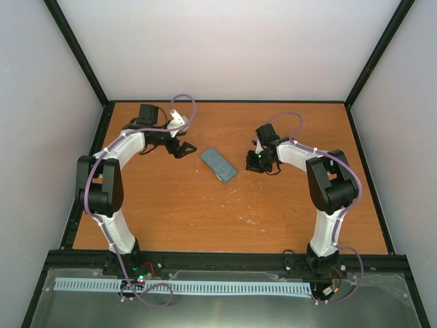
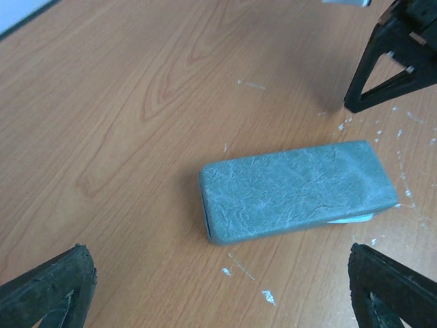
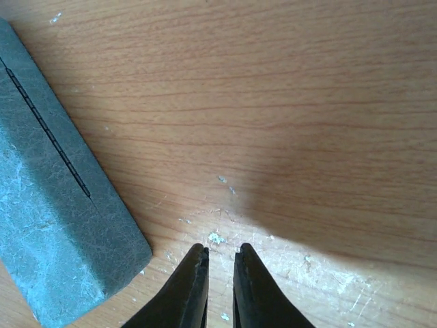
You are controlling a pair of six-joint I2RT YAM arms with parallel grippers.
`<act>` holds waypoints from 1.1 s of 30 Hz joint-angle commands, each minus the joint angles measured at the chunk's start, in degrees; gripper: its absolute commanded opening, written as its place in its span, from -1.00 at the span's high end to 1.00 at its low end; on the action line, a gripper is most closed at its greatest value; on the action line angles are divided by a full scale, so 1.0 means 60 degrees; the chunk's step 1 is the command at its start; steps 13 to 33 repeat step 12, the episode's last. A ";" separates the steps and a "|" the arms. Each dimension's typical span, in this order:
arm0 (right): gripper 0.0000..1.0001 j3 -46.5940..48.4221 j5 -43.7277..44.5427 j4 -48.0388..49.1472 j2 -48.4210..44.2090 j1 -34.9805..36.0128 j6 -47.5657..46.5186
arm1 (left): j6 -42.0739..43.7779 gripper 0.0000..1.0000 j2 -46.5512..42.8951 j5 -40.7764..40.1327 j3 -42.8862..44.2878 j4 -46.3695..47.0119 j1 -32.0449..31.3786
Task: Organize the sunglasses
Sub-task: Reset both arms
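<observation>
The sunglasses are out of view in every frame. A blue-grey oblong case (image 1: 218,165) lies shut on the wooden table between the two arms. It also shows in the left wrist view (image 2: 297,191) and in the right wrist view (image 3: 48,205). A pale sliver (image 2: 351,220) sticks out under its long edge. My left gripper (image 1: 181,148) is open and empty just left of the case, its fingers (image 2: 54,290) spread wide. My right gripper (image 1: 260,165) is just right of the case, empty, its fingertips (image 3: 198,256) nearly together over bare wood.
The wooden table (image 1: 205,212) has white scuff marks (image 3: 216,238) near the case. Black frame rails (image 1: 225,258) edge it, with pale walls behind and at the sides. In the left wrist view the right gripper's fingers (image 2: 392,61) stand beyond the case.
</observation>
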 commanded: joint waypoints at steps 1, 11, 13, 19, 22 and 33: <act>0.78 -0.0014 0.0061 0.0190 -0.0081 0.0031 -0.0181 | 0.0404 -1.00 0.0616 -0.0162 0.0423 -0.0272 -0.0064; 0.82 -0.0278 -0.0444 0.0972 0.0069 0.0291 0.0337 | 0.0347 -0.99 0.0361 -0.0254 -0.0190 -0.0254 -0.0071; 0.78 -0.0414 -0.0447 0.1104 -0.0025 0.0292 0.0408 | 0.0313 -0.99 0.0299 -0.0254 -0.0288 -0.0223 -0.0071; 0.78 -0.0414 -0.0447 0.1104 -0.0025 0.0292 0.0408 | 0.0313 -0.99 0.0299 -0.0254 -0.0288 -0.0223 -0.0071; 0.78 -0.0414 -0.0447 0.1104 -0.0025 0.0292 0.0408 | 0.0313 -0.99 0.0299 -0.0254 -0.0288 -0.0223 -0.0071; 0.78 -0.0414 -0.0447 0.1104 -0.0025 0.0292 0.0408 | 0.0313 -0.99 0.0299 -0.0254 -0.0288 -0.0223 -0.0071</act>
